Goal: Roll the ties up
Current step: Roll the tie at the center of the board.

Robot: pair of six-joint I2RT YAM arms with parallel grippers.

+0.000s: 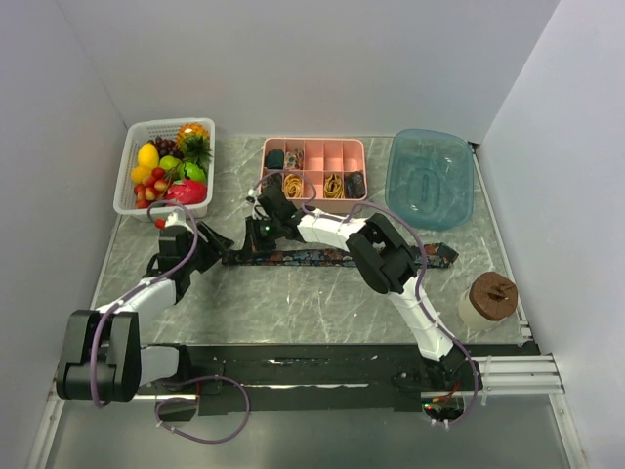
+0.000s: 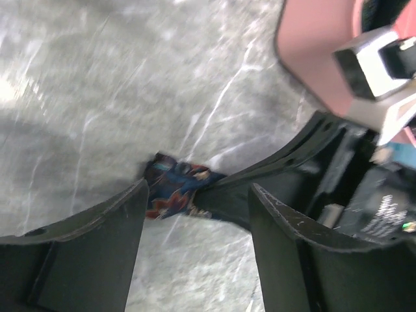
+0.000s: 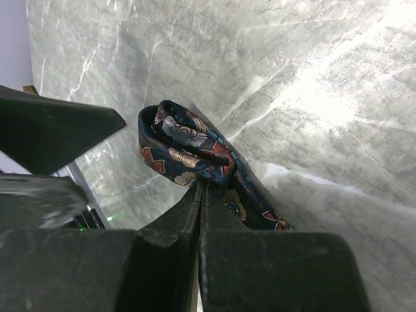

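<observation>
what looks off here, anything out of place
The tie looks loosely, lopsidedly rolled where the right gripper pinches it.

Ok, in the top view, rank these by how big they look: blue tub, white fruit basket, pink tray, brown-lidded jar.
Largest: blue tub and white fruit basket, too alike to rank.
Then: pink tray.
Smallest: brown-lidded jar.
</observation>
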